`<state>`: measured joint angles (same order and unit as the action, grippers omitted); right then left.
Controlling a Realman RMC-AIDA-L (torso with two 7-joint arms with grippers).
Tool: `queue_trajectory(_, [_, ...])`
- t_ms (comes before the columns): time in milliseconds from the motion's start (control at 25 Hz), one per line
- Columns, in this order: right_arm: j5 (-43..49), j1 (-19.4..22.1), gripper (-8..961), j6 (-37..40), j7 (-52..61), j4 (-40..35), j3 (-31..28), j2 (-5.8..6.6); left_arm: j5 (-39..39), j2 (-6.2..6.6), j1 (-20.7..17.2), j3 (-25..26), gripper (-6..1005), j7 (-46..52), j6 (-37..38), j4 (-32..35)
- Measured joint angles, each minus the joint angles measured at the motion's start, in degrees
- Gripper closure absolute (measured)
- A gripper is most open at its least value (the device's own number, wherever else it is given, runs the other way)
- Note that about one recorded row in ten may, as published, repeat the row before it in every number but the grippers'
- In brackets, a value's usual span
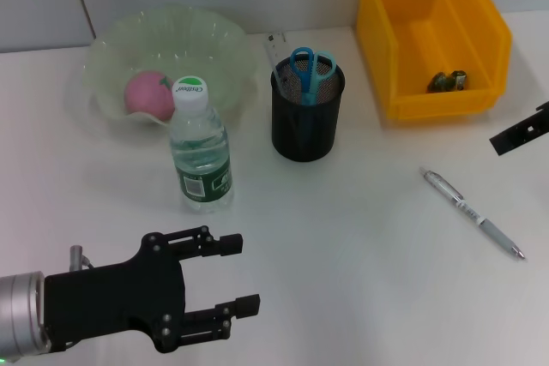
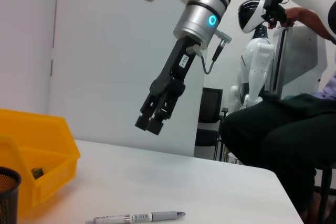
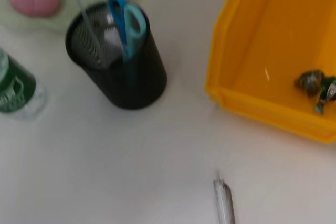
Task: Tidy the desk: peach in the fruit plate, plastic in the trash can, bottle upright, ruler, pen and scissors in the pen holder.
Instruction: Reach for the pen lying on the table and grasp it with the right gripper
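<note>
A white desk (image 1: 343, 237) seen from above by the robot's head camera. At the back left sits a pale green, wavy-edged translucent fruit plate (image 1: 219, 45) with a pink peach (image 1: 149, 94) resting inside it. Just in front of the plate, a clear plastic water bottle with a green label and white cap (image 1: 199, 147) stands upright. To its right is a black mesh cylindrical pen holder (image 1: 306, 117); blue-handled scissors (image 1: 306, 70) stand in it, handles up, and a clear ruler (image 1: 276, 46) pokes out at the back. Further right, at the back, is a yellow plastic bin serving as the trash can (image 1: 412, 96), with a small crumpled piece of dark plastic wrapper (image 1: 448, 81) lying on its floor. A silver and white pen (image 1: 473, 213) lies flat on the desk, well apart from the pen holder, to the front right.

The black left gripper (image 1: 244, 276) hovers low at the front left, near the bottle but not touching it, its two fingers spread apart and holding nothing. The right gripper (image 2: 152, 121) hangs in the air above the desk on the right side, above the pen; its fingers are spread wide apart and hold nothing.
</note>
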<state>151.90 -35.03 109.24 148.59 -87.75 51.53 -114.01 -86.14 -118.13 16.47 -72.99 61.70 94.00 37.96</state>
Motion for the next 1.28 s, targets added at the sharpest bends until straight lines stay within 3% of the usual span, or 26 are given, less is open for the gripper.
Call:
queue_trajectory(200, [5.20,-1.84,122,-3.83,-0.32,4.83,-0.01,-0.71,0.00,0.00,0.03,-0.01,305,-0.83,0.15,0.00])
queue_trajectory(440, [11.21,-3.77,122,-6.04,0.06,7.81,3.25,-3.45,0.00,-0.07,-0.43,-0.01,305,-2.37,0.20,0.00])
queue_trajectory(480, [13.39,-4.17,122,-6.45,0.30,7.98,4.80,-4.42,0.00,-0.08,-0.43,-0.02,305,-2.37,0.21,0.00])
queue_trajectory(600, [15.14,-4.80,122,-7.11,1.46,9.16,6.85,-4.90,0.00,-0.14,-0.36,-0.03,305,-2.44,0.22,0.00])
queue_trajectory(1280, [15.35,-9.75,122,-15.35,3.45,24.13,8.18,-4.69,0.01,-0.17,-0.36,-0.04,304,-4.64,-0.04,-0.69])
